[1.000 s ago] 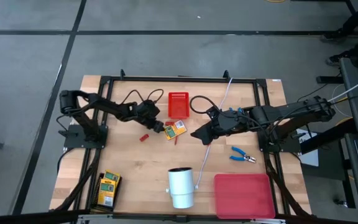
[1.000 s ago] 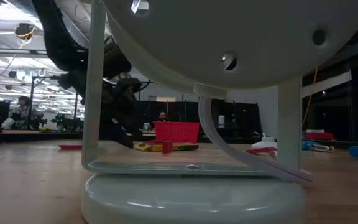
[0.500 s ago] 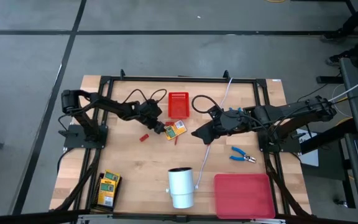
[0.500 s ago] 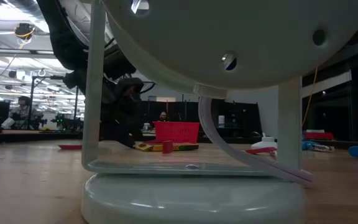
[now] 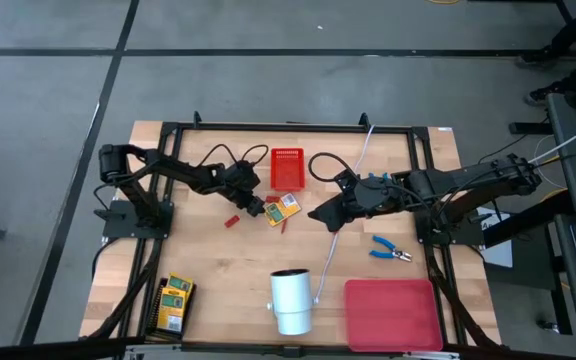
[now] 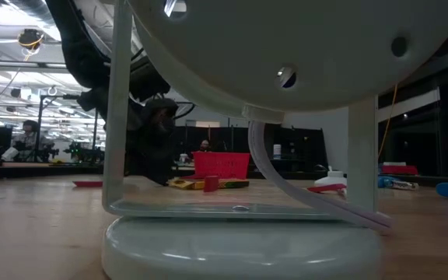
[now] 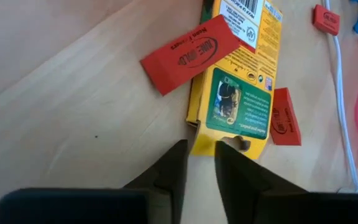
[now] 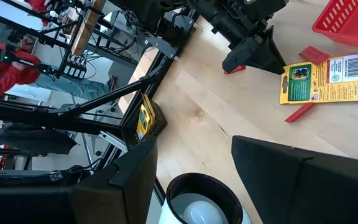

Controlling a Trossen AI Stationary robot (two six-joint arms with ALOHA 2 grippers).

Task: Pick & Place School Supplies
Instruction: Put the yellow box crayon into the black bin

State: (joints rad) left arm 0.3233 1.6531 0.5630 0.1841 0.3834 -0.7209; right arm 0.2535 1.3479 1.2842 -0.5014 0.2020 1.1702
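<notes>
A yellow-and-green box (image 5: pixel 283 207) lies flat on the table in front of the red basket (image 5: pixel 286 168). Red blocks lie around it: one partly on its far end (image 7: pixel 190 53), one beside it (image 7: pixel 284 117) and one apart (image 5: pixel 232 220). My left gripper (image 5: pixel 259 206) is low at the box's left end, its fingers a narrow gap apart (image 7: pixel 200 152) around one corner. My right gripper (image 5: pixel 318 215) hangs open and empty to the right of the box (image 8: pixel 322 79). Blue-handled pliers (image 5: pixel 390 250) lie at the right. My left gripper comes slanting down from the table's left. One fingertip (image 7: pixel 229 148) covers the box's hang-hole end (image 7: pixel 240 142), and the other stands on the wood beside the corner. I cannot tell whether the fingers touch the box, which lies flat on the table.
A white cylinder (image 5: pixel 290 300) stands at the near middle, and a white cord (image 5: pixel 343 195) runs across the table. A red tray (image 5: pixel 393 313) lies near right. More yellow-and-green boxes (image 5: pixel 175 300) sit in a black holder near left.
</notes>
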